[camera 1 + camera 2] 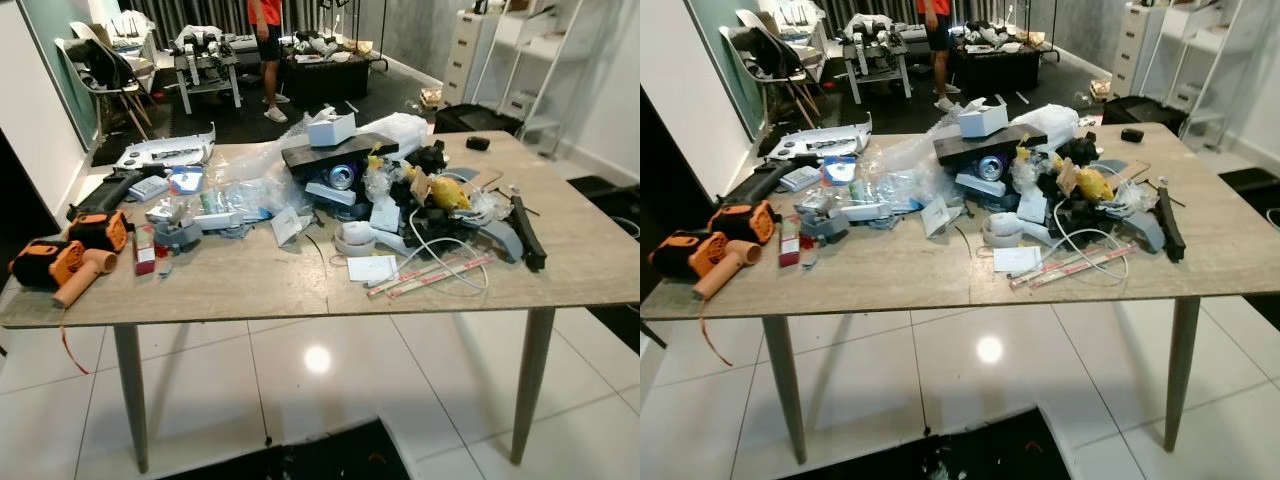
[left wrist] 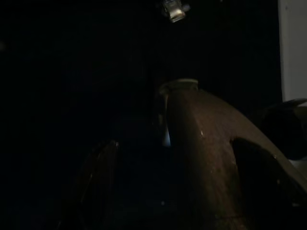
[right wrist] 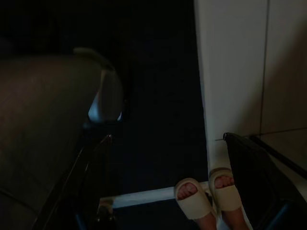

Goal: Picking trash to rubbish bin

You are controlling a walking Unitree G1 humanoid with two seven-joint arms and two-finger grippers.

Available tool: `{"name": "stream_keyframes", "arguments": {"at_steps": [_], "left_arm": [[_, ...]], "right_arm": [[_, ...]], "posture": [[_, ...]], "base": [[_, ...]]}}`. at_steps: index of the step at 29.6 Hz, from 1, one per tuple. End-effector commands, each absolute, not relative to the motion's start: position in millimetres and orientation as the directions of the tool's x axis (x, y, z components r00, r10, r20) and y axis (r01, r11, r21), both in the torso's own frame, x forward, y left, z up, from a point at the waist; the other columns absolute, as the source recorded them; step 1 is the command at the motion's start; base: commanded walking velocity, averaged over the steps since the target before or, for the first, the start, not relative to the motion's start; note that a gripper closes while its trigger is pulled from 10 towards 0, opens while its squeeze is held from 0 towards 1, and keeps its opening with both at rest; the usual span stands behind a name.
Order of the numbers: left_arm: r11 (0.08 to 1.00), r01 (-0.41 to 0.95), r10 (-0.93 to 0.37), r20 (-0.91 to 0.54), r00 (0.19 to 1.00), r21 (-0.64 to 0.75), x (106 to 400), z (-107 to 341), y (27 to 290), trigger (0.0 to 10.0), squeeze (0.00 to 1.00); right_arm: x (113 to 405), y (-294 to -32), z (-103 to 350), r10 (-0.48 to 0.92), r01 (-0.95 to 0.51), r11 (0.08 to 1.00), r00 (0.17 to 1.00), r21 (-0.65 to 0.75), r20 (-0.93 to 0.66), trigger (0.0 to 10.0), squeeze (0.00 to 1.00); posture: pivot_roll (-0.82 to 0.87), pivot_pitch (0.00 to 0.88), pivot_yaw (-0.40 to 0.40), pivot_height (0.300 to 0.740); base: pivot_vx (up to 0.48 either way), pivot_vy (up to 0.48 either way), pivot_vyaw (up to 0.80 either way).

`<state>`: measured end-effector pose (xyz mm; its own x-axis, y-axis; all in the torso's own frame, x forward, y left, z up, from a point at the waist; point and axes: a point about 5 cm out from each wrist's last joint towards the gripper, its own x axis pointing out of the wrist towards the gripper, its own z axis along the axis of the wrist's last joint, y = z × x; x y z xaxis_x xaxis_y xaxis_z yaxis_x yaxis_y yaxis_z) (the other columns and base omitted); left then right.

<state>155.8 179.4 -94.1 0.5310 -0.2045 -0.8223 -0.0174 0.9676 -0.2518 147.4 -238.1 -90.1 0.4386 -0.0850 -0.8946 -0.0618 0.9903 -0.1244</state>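
Trash pile (image 1: 400, 200) sits mid-table (image 1: 250, 285) w/ drink can (image 1: 342, 176), tape roll (image 1: 355, 238), cables. Both arms hang idle in shade (finger state: can't tell). Slippered feet (image 3: 208, 194) nearby.

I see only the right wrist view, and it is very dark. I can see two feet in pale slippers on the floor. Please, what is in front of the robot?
Observer: A wooden table covered with clutter stands ahead.
Operator: Is there trash I can recognise?
Observer: Yes, a drink can lies on its side in the middle pile, its end facing the robot.
Operator: What lies nearest to the front edge?
Observer: An orange tube, and red-and-white strips beside a white cable.
Operator: Anybody else nearby?
Observer: A person stands far behind the table, near other tables.
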Motion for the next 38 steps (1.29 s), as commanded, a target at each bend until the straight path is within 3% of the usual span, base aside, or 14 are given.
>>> {"name": "stream_keyframes", "arguments": {"at_steps": [1,9,16,21,23,25,26,31,32,33,35,36,37,38], "left_arm": [[0.966,-0.024,-0.215,-0.848,0.485,-0.259,141.4,-100.1,177.2,10.0,0.0],[0.967,-0.028,-0.208,-0.852,0.48,-0.252,139.6,-100.7,178.1,10.0,0.0],[0.969,-0.039,-0.196,-0.854,0.481,-0.245,138.3,-101.0,180.3,10.0,0.0],[0.968,-0.038,-0.199,-0.852,0.484,-0.248,139.1,-100.6,180.7,10.0,0.0],[0.968,-0.037,-0.2,-0.851,0.486,-0.248,139.8,-100.4,180.5,10.0,0.0],[0.968,-0.037,-0.2,-0.851,0.486,-0.248,139.9,-100.3,180.5,10.0,0.0],[0.968,-0.036,-0.2,-0.851,0.486,-0.248,140.0,-100.3,180.5,10.0,0.0],[0.969,-0.033,-0.2,-0.851,0.485,-0.247,140.1,-100.3,180.0,10.0,0.0],[0.969,-0.032,-0.2,-0.851,0.485,-0.246,140.0,-100.4,179.7,10.0,0.0],[0.968,-0.032,-0.203,-0.851,0.484,-0.249,139.5,-100.7,178.9,10.0,0.0],[0.968,-0.032,-0.203,-0.851,0.484,-0.249,139.5,-100.7,178.9,10.0,0.0],[0.968,-0.032,-0.204,-0.851,0.483,-0.25,139.2,-100.8,178.6,10.0,0.0],[0.968,-0.032,-0.204,-0.851,0.483,-0.25,139.2,-100.8,178.6,10.0,0.0],[0.967,-0.032,-0.206,-0.852,0.481,-0.252,138.2,-101.2,178.1,10.0,0.0]], "right_arm": [[143.8,-237.3,-91.8,-0.092,-0.043,0.992,0.431,-0.122,-0.898,10.0,0.0],[154.2,-240.2,-87.0,-0.116,-0.03,0.989,0.467,-0.146,-0.877,10.0,0.0],[195.4,-239.6,-67.1,-0.115,-0.028,0.986,0.603,-0.165,-0.789,10.0,0.0],[252.5,-210.7,-33.5,0.092,-0.158,0.986,0.763,-0.046,-0.64,10.0,0.0],[271.2,-196.0,-17.9,0.225,-0.251,0.968,0.794,0.033,-0.564,10.0,0.0],[274.3,-193.3,-14.9,0.251,-0.27,0.962,0.797,0.047,-0.549,10.0,0.0],[285.2,-184.7,-3.1,0.344,-0.342,0.935,0.801,0.097,-0.49,10.0,1.0],[309.7,-163.5,34.1,0.592,-0.549,0.806,0.751,0.221,-0.293,10.0,1.0],[314.0,-157.8,46.5,0.668,-0.621,0.743,0.708,0.249,-0.228,10.0,1.0],[314.3,-145.3,78.3,0.839,-0.794,0.535,0.539,0.288,-0.075,10.0,1.0],[314.3,-145.3,78.3,0.839,-0.794,0.535,0.539,0.288,-0.075,10.0,1.0],[310.6,-140.1,93.0,0.897,-0.858,0.424,0.442,0.289,-0.004,10.0,1.0],[310.6,-140.1,93.0,0.897,-0.858,0.424,0.442,0.289,-0.004,10.0,1.0],[301.8,-134.0,125.5,0.947,-0.931,0.236,0.284,0.28,0.148,10.0,1.0]], "posture": [[-0.13,0.147,0.041,0.74],[-0.12,0.15,0.04,0.74],[-0.13,0.152,0.041,0.74],[-0.14,0.153,0.043,0.74],[-0.14,0.153,0.043,0.74],[-0.14,0.153,0.043,0.74],[-0.14,0.154,0.044,0.74],[-0.14,0.155,0.043,0.74],[-0.14,0.157,0.041,0.74],[-0.14,0.158,0.041,0.74],[-0.14,0.158,0.041,0.74],[-0.14,0.158,0.04,0.74],[-0.14,0.158,0.04,0.74],[-0.14,0.161,0.039,0.74]], "base": [[0.0,-0.465,0.0],[0.0,-0.427,0.0],[0.0,0.0,0.0],[0.0,0.0,0.0],[0.0,0.0,0.0],[0.0,0.0,0.0],[0.0,0.0,0.0],[0.0,0.0,0.0],[0.0,0.0,0.0],[0.0,0.0,0.0],[0.0,0.0,0.0],[0.0,0.0,0.0],[0.0,0.0,0.0],[0.0,0.0,0.0]]}}
